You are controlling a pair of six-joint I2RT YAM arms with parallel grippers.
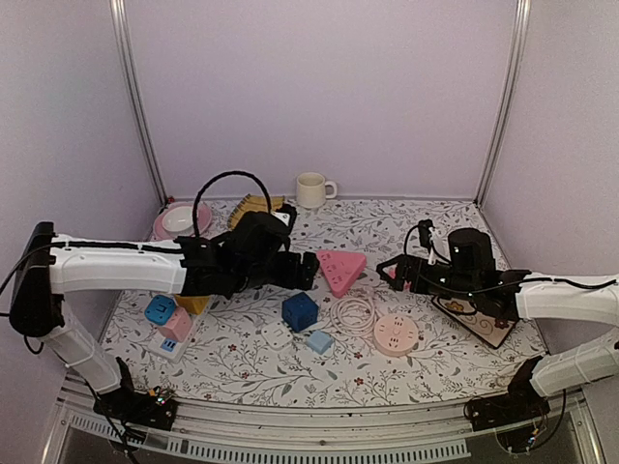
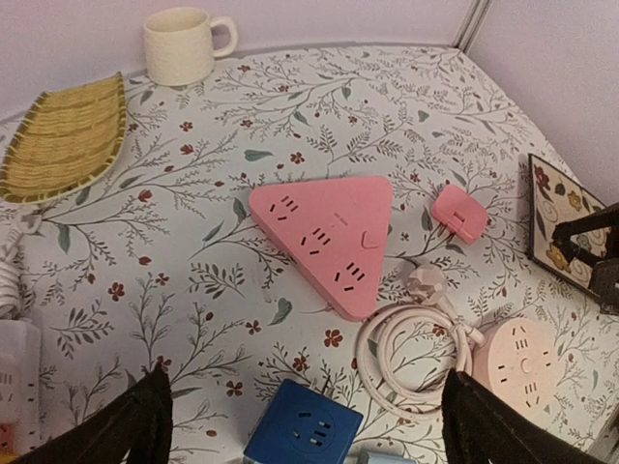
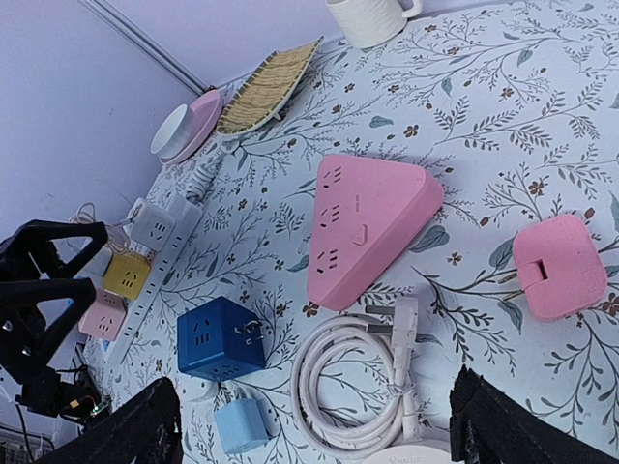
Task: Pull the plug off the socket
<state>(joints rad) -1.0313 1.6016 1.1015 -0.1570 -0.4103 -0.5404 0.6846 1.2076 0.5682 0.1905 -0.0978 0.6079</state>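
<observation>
Small mark on the top face of the pink triangular plastic power strip (image 2: 324,237); too small to read. No other text we can make out.

The small pink square plug (image 2: 458,213) lies flat on the worktop just right of the strip, apart from it, in no socket.

The left gripper (image 2: 305,377) is spread wide and grasps nothing, left of the strip, with the plug well away beyond the strip. The right gripper (image 3: 314,377) is also spread wide and empty, right of the strip, with the plug close ahead of it, untouched.

Near side of the strip we count:
- One blue cube socket (image 2: 302,427)
- One light-blue small adapter (image 3: 240,423)
- One round pink socket (image 2: 520,365)
- One coiled white cord (image 2: 406,353)

Far side: one cream ceramic mug (image 2: 181,44).
</observation>
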